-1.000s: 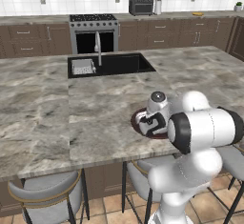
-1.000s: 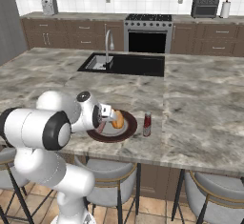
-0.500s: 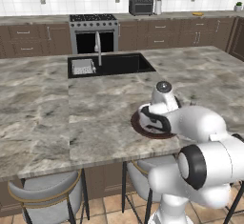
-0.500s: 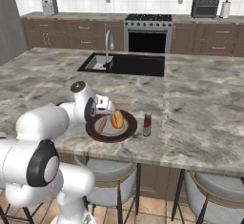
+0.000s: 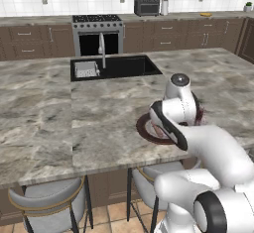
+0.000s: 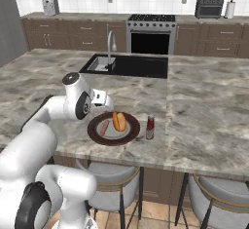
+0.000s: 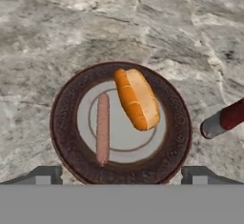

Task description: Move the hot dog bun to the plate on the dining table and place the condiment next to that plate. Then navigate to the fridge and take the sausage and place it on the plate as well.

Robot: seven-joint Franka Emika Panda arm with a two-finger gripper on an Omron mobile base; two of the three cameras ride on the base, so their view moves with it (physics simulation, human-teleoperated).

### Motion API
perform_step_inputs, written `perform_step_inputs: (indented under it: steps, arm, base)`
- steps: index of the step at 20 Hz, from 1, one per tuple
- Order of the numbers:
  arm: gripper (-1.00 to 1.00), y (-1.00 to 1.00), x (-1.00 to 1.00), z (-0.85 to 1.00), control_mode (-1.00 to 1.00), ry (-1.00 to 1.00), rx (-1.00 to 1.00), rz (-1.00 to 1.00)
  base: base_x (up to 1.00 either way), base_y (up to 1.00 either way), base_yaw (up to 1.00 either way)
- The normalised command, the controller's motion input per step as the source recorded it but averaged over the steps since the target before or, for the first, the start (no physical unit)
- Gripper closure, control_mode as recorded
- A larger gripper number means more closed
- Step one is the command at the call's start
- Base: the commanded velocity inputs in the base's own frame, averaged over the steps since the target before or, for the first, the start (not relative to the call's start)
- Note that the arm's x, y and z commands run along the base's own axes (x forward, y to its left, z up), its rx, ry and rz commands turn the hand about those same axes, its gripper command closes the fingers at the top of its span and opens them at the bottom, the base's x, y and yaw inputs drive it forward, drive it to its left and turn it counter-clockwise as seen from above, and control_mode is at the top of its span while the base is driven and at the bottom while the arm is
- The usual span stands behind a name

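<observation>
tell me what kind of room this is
A rendered home kitchen: a marble island with an inset sink, a stove among brown cabinets, and a microwave on the back counter.

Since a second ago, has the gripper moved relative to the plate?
Yes. In the right base view the gripper has lifted up off the plate and back toward the robot's base; the sausage lies on the plate.

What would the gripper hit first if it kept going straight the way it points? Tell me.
Most likely the plate, about its grey centre between the sausage and the hot dog bun. The gripper looks down on it, jaws open and empty.
</observation>
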Motion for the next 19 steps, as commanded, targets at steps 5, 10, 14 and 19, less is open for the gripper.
perform_step_inputs:
  steps: [5, 10, 14, 19]
  arm:
    - [-1.0, 0.0, -0.71, 0.51, -1.0, 0.0, 0.0, 0.0]
    - [-1.0, -0.08, -0.85, 0.43, -1.0, 0.0, 0.0, 0.0]
    - [-1.0, -0.03, -0.84, 0.43, -1.0, 0.0, 0.0, 0.0]
    - [-1.0, -0.03, -0.85, 0.37, -1.0, -0.02, 0.0, 0.0]
  base:
    - [0.0, 0.0, 0.0]
    - [0.0, 0.0, 0.0]
    - [0.0, 0.0, 0.0]
    - [0.0, 0.0, 0.0]
